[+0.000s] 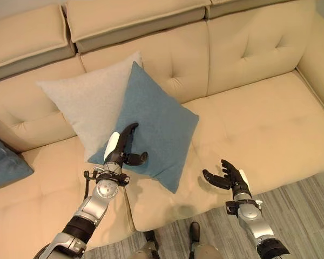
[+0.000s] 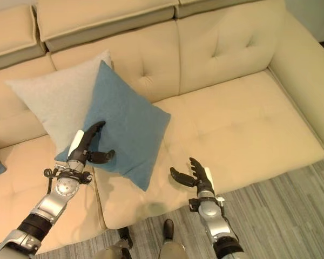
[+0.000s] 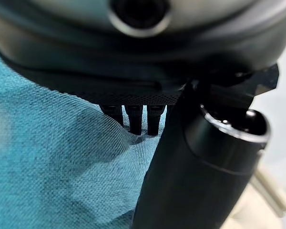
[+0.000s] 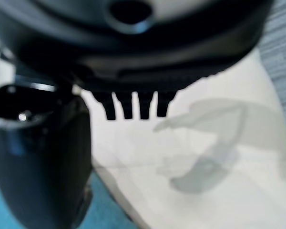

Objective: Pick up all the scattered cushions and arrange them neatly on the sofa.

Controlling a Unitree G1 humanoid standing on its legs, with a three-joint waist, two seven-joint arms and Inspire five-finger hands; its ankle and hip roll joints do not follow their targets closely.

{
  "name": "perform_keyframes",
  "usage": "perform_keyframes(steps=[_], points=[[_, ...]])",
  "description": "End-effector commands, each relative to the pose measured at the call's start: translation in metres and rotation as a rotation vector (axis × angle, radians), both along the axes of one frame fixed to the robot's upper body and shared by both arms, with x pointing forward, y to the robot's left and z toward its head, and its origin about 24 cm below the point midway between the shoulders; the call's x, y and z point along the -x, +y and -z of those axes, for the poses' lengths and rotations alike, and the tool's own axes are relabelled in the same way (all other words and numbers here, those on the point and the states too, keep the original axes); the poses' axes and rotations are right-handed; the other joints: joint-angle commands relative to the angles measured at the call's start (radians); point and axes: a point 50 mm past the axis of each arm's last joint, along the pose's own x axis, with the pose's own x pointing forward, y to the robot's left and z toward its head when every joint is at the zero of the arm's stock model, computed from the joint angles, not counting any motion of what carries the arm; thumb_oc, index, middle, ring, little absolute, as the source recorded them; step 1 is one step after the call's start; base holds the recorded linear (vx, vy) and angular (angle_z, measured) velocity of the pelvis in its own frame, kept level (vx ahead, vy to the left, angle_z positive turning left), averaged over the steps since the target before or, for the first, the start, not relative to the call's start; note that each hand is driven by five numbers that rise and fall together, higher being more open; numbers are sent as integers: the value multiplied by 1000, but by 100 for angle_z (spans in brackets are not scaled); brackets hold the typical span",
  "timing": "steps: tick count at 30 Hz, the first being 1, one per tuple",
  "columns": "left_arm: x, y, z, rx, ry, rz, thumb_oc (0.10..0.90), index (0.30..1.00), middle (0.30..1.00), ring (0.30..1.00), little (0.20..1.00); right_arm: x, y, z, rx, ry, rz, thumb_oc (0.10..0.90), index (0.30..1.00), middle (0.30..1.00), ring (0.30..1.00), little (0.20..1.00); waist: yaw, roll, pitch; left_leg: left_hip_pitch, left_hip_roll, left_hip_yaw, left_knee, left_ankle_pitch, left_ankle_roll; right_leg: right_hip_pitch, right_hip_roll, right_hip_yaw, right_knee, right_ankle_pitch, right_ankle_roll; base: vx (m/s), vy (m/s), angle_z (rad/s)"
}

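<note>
A teal cushion (image 1: 156,121) leans against the cream sofa (image 1: 259,124) back, overlapping a light grey cushion (image 1: 89,97) behind it. My left hand (image 1: 121,148) moves edge-on at the teal cushion's lower left part, fingers straight and thumb spread; the left wrist view has its fingers (image 3: 133,117) lying on the teal fabric (image 3: 47,167). My right hand (image 1: 229,177) hovers open over the seat's front edge, to the right of the teal cushion's lower corner, holding nothing. A second teal cushion (image 1: 5,164) lies at the sofa's far left.
The sofa seat to the right of the cushions is bare cream upholstery. A sofa arm (image 2: 302,81) rises at the far right. Grey striped carpet (image 1: 302,194) runs along the sofa's front.
</note>
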Motion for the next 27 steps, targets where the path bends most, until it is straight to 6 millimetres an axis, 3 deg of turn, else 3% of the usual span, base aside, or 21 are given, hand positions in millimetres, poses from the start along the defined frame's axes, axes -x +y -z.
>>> perform_keyframes(steps=[1, 7, 9, 13, 19, 23, 27], points=[[-18, -5, -32, -7, -140, 5, 800, 900, 900, 900, 900, -28, 9, -50, -41, -261, -15, 800, 900, 900, 900, 900, -19, -22, -19, 25, 35, 8, 1, -74, -79, -63, -35, 52, 5, -3, 85, 10, -6, -6], [-8, 2, -39, 102, -210, -41, 800, 900, 900, 900, 900, -20, 3, -41, -42, -236, 22, 800, 900, 900, 900, 900, -8, -26, -16, 31, 35, 6, 1, -72, -81, -58, -34, 48, 5, -5, 80, -1, -2, -1], [-2, 11, -49, 178, -282, -95, 800, 900, 900, 900, 900, -15, -1, -37, -46, -232, 46, 800, 900, 900, 900, 900, -1, -27, -17, 36, 37, 0, 1, -70, -83, -52, -33, 42, 5, -7, 78, 0, 0, 0], [6, 22, -50, 228, -328, -174, 800, 900, 900, 900, 900, -10, -2, -33, -68, -231, 66, 800, 900, 900, 900, 900, 4, -30, -18, 38, 36, -8, 1, -70, -83, -47, -33, 38, 3, -9, 77, 1, -7, 1], [19, 36, -30, 306, -306, -318, 800, 900, 900, 900, 900, -7, 0, -33, -94, -248, 94, 800, 900, 900, 900, 900, 16, -39, -14, 32, 37, -18, 1, -66, -82, -47, -31, 34, 3, -9, 75, 0, 0, 0], [23, 49, -6, 194, -193, -386, 800, 900, 900, 900, 900, -8, 3, -36, -100, -261, 88, 800, 900, 900, 900, 900, 16, -44, -11, 27, 42, -15, 1, -63, -85, -55, -29, 31, 3, -6, 74, 0, 0, 0], [24, 53, 6, 119, -119, -375, 800, 900, 900, 900, 900, -10, 6, -37, -101, -264, 73, 800, 900, 900, 900, 900, 15, -47, -11, 19, 44, -12, 1, -60, -85, -65, -26, 35, 3, -3, 74, 0, 0, 0]])
